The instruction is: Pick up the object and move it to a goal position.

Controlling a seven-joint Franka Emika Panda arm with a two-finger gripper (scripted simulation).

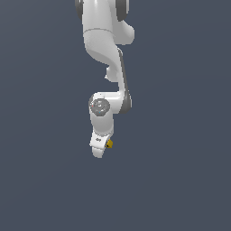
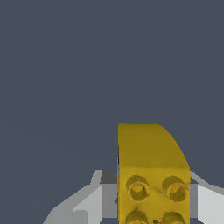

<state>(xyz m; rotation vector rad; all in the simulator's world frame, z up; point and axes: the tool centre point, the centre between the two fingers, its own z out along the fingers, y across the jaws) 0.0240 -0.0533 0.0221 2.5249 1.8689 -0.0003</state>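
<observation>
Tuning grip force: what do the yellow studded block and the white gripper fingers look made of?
Yellow studded block: looks like rigid moulded plastic, matte, with round studs and crisp edges. White gripper fingers: flat, hard, matte, plastic or painted metal; the render leaves that open.

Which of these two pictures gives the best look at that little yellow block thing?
The wrist view. There the yellow block with round studs fills much of the frame between the white gripper fingers, showing its curved end and studs. The exterior view shows only a tiny yellow speck beside the gripper.
</observation>
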